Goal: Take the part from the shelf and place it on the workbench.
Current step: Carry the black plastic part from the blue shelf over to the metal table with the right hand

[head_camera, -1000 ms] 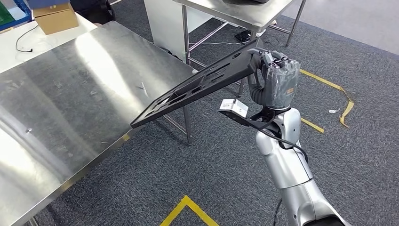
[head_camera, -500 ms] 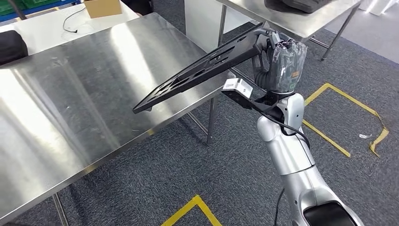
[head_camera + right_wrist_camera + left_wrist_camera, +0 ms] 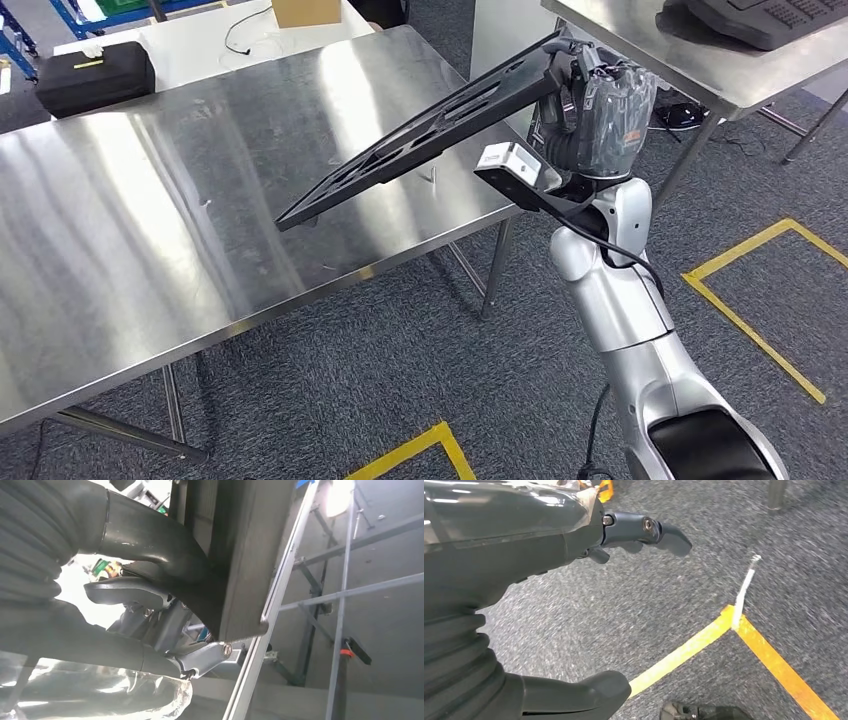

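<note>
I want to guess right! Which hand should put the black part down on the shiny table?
The right hand, probably: it already grips the black part above the workbench. The left hand hangs over the carpet, holding nothing.

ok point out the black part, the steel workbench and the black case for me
black part [image 3: 420, 145], head view, middle of the slotted panel
steel workbench [image 3: 150, 220], head view, bare top
black case [image 3: 95, 77], head view, front face
</note>
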Robot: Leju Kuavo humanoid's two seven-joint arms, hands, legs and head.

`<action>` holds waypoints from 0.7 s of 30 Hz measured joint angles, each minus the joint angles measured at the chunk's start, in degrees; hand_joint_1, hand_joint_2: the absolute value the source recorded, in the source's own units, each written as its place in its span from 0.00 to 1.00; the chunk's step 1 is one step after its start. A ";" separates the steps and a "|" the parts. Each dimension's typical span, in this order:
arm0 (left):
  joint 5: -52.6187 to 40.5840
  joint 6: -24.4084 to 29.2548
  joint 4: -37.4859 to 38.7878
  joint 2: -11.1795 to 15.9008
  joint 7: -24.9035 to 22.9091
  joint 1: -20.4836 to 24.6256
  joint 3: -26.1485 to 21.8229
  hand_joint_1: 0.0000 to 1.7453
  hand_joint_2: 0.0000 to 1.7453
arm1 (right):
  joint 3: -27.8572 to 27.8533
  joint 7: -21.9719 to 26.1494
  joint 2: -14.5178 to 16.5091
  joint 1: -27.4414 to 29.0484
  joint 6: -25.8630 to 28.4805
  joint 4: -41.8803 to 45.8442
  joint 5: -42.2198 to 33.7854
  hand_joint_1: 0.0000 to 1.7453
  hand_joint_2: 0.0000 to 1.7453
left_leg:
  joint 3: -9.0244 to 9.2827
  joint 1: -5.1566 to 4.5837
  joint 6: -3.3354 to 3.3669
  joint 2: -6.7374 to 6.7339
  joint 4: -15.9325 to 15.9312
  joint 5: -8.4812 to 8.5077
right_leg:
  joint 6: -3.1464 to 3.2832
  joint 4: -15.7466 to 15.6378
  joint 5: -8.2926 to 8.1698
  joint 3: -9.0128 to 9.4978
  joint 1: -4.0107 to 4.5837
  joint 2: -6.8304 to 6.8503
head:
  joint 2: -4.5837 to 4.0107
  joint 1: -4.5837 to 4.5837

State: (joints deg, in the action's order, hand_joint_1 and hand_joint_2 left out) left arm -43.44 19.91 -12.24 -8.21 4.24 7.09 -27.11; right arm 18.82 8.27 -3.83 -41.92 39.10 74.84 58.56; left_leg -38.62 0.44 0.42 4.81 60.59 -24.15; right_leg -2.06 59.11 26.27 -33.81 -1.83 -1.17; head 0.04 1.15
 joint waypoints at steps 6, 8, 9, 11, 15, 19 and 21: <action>0.05 0.05 0.00 0.04 0.00 0.09 0.39 0.00 1.00 | 0.40 0.19 -0.01 -0.17 0.06 -0.96 0.19 1.00 1.00 | -6.73 0.16 -0.36 -4.78 13.21 -4.55 | 1.35 -0.08 0.39 0.31 0.72 4.12 | 0.00 0.18; 0.05 0.05 -0.01 0.10 0.02 0.11 0.45 0.00 1.00 | 0.50 0.19 0.00 -0.21 0.08 -1.07 0.23 1.00 1.00 | -2.69 -0.07 0.12 -6.47 5.66 -1.17 | 1.35 -0.09 0.65 0.67 0.90 5.40 | 0.00 0.17; 0.05 0.05 -0.02 0.12 0.05 0.17 0.48 0.00 1.00 | 0.55 0.20 -0.02 -0.29 0.08 -1.08 0.26 1.00 1.00 | -0.66 -0.34 0.47 -7.53 2.07 -0.07 | 1.21 -0.09 0.83 0.81 1.19 5.98 | 0.00 0.15; 0.04 0.08 -0.04 0.14 0.11 0.32 0.56 0.00 1.00 | 0.67 0.21 -0.05 -0.36 0.09 -1.10 0.41 1.00 1.00 | 1.10 -0.88 1.01 -8.61 -1.07 0.27 | 0.83 -0.14 1.12 0.98 1.71 7.02 | 0.00 0.11; -0.01 0.12 -0.08 0.13 0.10 0.39 0.90 0.00 1.00 | 1.16 0.01 -0.03 -0.27 0.08 -1.08 1.26 1.00 1.00 | 1.39 -0.60 2.17 -5.79 -1.82 0.85 | -0.13 1.24 2.34 0.52 1.77 6.26 | 0.00 0.04; -0.04 0.11 -0.11 -0.07 0.08 0.68 1.16 0.00 1.00 | 1.67 -0.19 -0.48 0.36 0.07 -1.12 1.52 1.00 1.00 | 1.49 -0.12 2.82 -2.99 -2.07 1.17 | -0.08 14.98 7.56 -6.29 1.40 1.46 | 0.00 -0.01; -0.04 0.11 -0.11 -0.14 0.07 0.64 1.20 0.00 1.00 | 1.86 -0.23 -0.58 0.73 0.07 -1.14 1.52 1.00 1.00 | 1.50 -0.01 2.74 -1.31 -2.03 1.22 | -0.84 16.12 7.05 -7.32 1.17 1.27 | 0.00 -0.01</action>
State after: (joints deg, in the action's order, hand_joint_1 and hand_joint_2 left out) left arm -43.47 20.02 -12.35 -8.35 4.31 7.73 -25.91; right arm 20.68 8.04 -4.41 -41.19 39.17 73.70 60.08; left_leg -37.13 0.43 3.17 3.50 58.56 -22.93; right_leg -2.90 75.22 33.32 -41.13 -0.67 0.10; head 0.04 1.15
